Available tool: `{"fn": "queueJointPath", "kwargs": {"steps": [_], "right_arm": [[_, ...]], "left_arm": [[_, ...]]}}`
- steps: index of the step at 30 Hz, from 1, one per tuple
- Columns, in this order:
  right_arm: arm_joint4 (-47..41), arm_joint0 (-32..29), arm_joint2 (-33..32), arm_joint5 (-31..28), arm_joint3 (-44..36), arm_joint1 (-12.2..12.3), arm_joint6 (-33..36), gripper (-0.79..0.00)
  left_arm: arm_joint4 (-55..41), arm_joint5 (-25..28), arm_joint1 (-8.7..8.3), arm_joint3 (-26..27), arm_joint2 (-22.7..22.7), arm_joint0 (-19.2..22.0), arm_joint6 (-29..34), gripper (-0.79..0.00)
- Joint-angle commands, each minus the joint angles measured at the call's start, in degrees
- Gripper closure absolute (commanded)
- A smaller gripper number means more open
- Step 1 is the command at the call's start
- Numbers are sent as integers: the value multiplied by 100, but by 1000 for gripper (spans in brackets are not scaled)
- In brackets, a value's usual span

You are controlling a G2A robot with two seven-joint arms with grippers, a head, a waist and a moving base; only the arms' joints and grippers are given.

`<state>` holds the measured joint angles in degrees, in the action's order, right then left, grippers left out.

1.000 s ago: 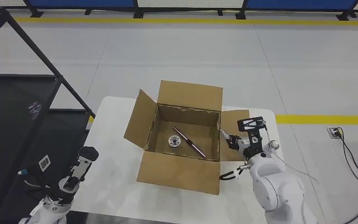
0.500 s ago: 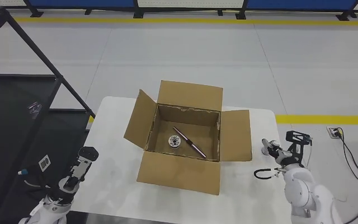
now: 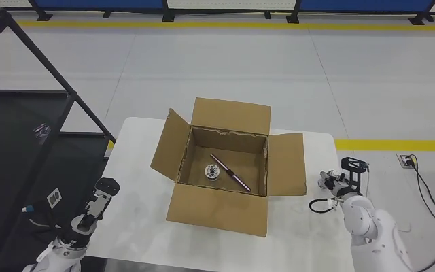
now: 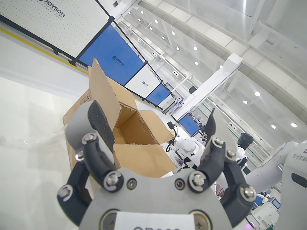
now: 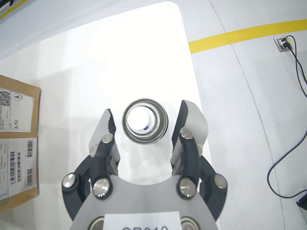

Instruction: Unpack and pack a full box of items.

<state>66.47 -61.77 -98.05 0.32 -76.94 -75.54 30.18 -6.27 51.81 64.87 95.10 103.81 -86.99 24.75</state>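
Brown cardboard box sits mid-table, all four flaps open, upright. Inside on the floor of it: a small round white-and-black part and just beside it a thin dark pinkish rod lying diagonally; can't tell if they touch. Silver metal can with a white cap stands upright on the white table, out of the box, near the table's right edge, well apart from the right flap. Progress, as a judgement: repacking looks underway, two items in the box and the can still to go in. Right gripper is at the can, pointing sideways, nearly level, jaws spread wide, a clear gap on both sides between pads and can wall, so nothing gripped and no contact visible. Left gripper is held well up at the table's near left corner, well apart from the box, aimed toward it, jaws wide open and empty. The next grab probably takes the can, to go into the box.
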Motion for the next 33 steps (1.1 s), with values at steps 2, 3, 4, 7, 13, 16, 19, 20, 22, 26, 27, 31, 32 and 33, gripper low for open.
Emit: {"fn": "queueJointPath", "kwargs": {"steps": [2, 3, 4, 7, 13, 16, 19, 20, 22, 26, 27, 31, 32, 33], "right_arm": [[-19, -2, 7, 50, -27, 9, -45, 0], [-52, -29, -1, 61, -91, 11, -92, 0], [-93, -68, -18, 81, -196, 12, -163, 0], [-364, -313, -94, 142, -775, 3, -457, 0], [-495, -1179, 191, 555, -3124, -71, -1177, 0], [-306, -1381, 685, 478, -3875, -103, -1425, 0], [-115, -1121, 1326, 164, -3960, -121, -1243, 0], [-95, -950, 1533, 31, -3849, -128, -1117, 0], [-162, -525, 1968, -254, -3515, -154, -828, 0], [-41, 644, 2889, -301, -2278, -272, -101, 0], [-31, 936, 3120, -256, -1910, -318, 48, 0], [58, 1946, 3951, 4, -472, -533, 507, 0], [12, 2143, 4122, 12, -159, -592, 557, 0], [7, 2322, 4248, 82, 160, -645, 570, 0]], "left_arm": [[0, 0, 0, 0, 0, 0, 0, -785], [0, 0, 0, 0, 0, 0, 0, -785], [0, 0, 0, 0, 0, 0, 0, -785], [0, 0, 0, 0, 0, 0, 0, -785], [0, 0, 0, 0, 0, 0, 0, -785], [0, 0, 0, 0, 0, 0, 0, -785], [0, 0, 0, 0, 0, 0, 0, -785], [0, 0, 0, 0, 0, 0, 0, -785], [0, 0, 0, 0, 0, 0, 0, -785], [0, 0, 0, 0, 0, 0, 0, -785], [0, 0, 0, 0, 0, 0, 0, -785], [0, 0, 0, 0, 0, 0, 0, -785], [0, 0, 0, 0, 0, 0, 0, -785], [0, 0, 0, 0, 0, 0, 0, -785]]}}
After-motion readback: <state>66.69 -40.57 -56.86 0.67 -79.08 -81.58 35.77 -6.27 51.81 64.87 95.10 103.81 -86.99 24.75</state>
